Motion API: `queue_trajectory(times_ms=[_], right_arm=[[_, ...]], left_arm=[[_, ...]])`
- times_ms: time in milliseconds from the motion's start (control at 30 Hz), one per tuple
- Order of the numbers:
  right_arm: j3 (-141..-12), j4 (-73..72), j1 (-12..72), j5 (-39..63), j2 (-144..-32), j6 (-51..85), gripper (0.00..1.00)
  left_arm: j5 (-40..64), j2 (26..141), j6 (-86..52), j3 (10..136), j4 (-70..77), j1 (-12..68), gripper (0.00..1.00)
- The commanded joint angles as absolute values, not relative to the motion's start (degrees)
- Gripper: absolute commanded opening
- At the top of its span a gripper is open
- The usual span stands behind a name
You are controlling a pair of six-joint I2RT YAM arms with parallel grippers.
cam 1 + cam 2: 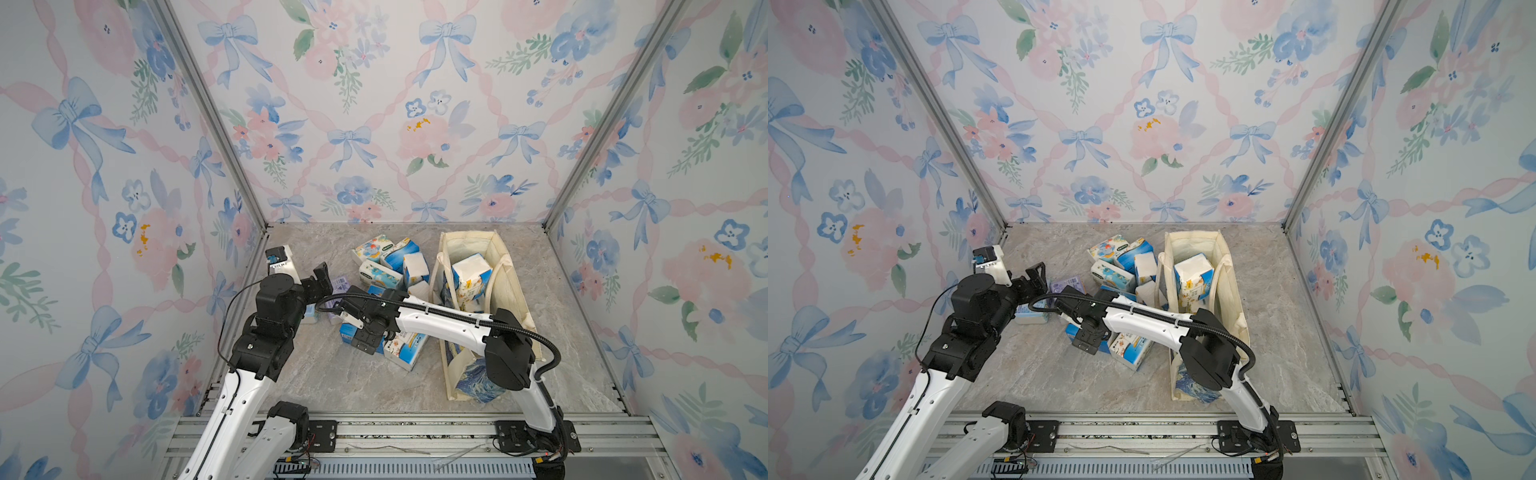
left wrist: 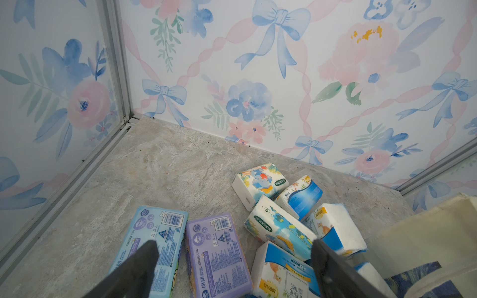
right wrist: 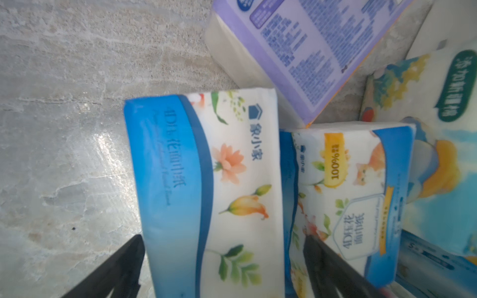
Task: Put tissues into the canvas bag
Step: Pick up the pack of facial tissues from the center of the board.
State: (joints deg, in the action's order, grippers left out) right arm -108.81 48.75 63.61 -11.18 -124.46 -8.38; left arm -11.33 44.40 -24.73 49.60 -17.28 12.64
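Canvas bag (image 1: pixel 469 243): stood open on the marble table (image 1: pixel 332 386), right of centre in both top views, with blue painted print showing at its lower end.
Pack in bag (image 1: pixel 471 276): one blue-and-white tissue pack stood on end inside the bag, in its upper half as framed.
Loose tissues (image 1: pixel 390 262): a heap of blue-and-white packs lay at frame centre, just left of the bag.
Lavender pack (image 2: pixel 216 255): lay flat, left of the heap, just beside a pale blue pack (image 2: pixel 160 227).
Left gripper (image 2: pixel 233 245): jaws were spread wide with nothing between them; it hovered over the lavender and pale blue packs, left of centre in both top views.
Right gripper (image 3: pixel 224 240): jaws were spread wide, straddling a floral pack (image 3: pixel 206 193), one finger along each long side; whether they touched it could not be told.
Cat-print pack (image 3: pixel 348 193): lay just beside the floral pack.
Right arm (image 1: pixel 449 328): reached from the lower right, across the bag's near half, to frame centre.
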Motion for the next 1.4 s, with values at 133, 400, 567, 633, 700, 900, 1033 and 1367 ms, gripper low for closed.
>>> queue_trajectory(times_ms=[133,400,567,633,700,900,1033,1367], right_arm=[[-112.5,52.1,62.7,-11.0,-128.2,-7.9,1.0],[-114.7,53.9,62.5,-8.8,-129.8,-7.7,0.77],[-115.4,54.7,62.5,-7.6,-129.5,-7.5,0.58],[-115.3,54.3,62.3,-7.1,-128.4,-7.1,0.54],[-114.8,53.7,62.3,-6.6,-126.9,-6.7,0.51],[-113.1,51.3,62.2,-2.8,-119.7,-4.9,0.48],[-111.4,48.3,62.1,0.1,-113.8,-3.4,0.48],[-108.7,40.2,61.7,1.5,-97.7,-3.3,0.48]], left_arm=[[-11.4,44.8,-24.4,50.3,-17.5,12.1,0.94],[-14.6,42.9,-24.3,50.6,-18.7,11.7,0.96],[-18.6,41.8,-23.1,52.5,-21.8,11.5,0.95],[-19.8,41.6,-22.6,53.0,-22.6,11.5,0.95],[-21.1,41.6,-22.1,53.7,-23.6,11.4,0.95],[-25.7,41.7,-20.9,57.0,-26.9,11.0,0.96],[-25.8,40.8,-21.3,56.7,-26.9,10.8,0.96],[-23.4,41.5,-22.4,56.1,-26.7,10.7,0.95]])
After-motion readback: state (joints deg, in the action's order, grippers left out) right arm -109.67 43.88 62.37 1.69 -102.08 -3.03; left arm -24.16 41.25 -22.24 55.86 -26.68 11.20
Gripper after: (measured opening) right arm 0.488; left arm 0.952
